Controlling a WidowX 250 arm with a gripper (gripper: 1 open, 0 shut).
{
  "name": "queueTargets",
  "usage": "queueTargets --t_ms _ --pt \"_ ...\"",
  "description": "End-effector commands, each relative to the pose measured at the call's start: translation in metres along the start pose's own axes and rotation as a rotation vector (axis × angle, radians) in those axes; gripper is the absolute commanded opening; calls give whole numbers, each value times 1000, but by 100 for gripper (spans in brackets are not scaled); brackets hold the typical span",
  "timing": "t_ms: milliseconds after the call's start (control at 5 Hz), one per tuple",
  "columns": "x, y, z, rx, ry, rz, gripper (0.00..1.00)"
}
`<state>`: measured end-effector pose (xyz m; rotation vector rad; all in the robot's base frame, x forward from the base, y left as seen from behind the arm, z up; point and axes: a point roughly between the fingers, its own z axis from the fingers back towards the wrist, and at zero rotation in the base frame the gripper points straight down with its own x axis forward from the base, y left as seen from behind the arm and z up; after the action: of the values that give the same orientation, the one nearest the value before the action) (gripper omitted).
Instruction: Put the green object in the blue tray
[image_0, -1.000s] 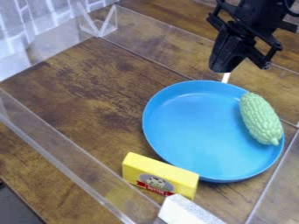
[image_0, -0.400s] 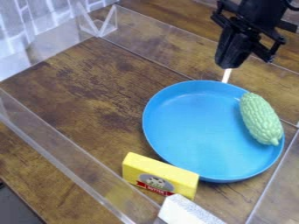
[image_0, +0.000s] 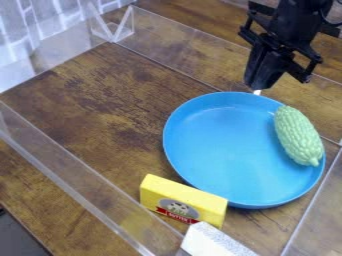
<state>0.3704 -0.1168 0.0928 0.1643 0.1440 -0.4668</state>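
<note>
Green object (image_0: 298, 136) lies on blue tray (image_0: 214, 140) near its right rim; gripper (image_0: 258, 86), empty, jaw state indiscernible, risks nudging it off if lowered.

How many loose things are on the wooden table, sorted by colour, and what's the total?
Blue: 1, the blue tray
Green: 1, the green object, lying in the tray
Yellow: 1, the yellow block
White: 1, a white thing cut off at the bottom edge
Total: 4

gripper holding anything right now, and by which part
Nothing is held. The gripper hangs above the blue tray rim; the green object lies apart in it.
</note>
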Motion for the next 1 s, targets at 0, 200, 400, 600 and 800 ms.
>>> queueTargets --t_ms 0,200,400,600,800 --pt "9 -10 15 -1 -72 44 0" --pt "14 -25 9 -10 -74 81 100" --pt "13 -22 11 1 -79 35 100" --pt "18 -26 9 1 -101 5 100" --pt "21 -26 5 -1 -123 -9 100"
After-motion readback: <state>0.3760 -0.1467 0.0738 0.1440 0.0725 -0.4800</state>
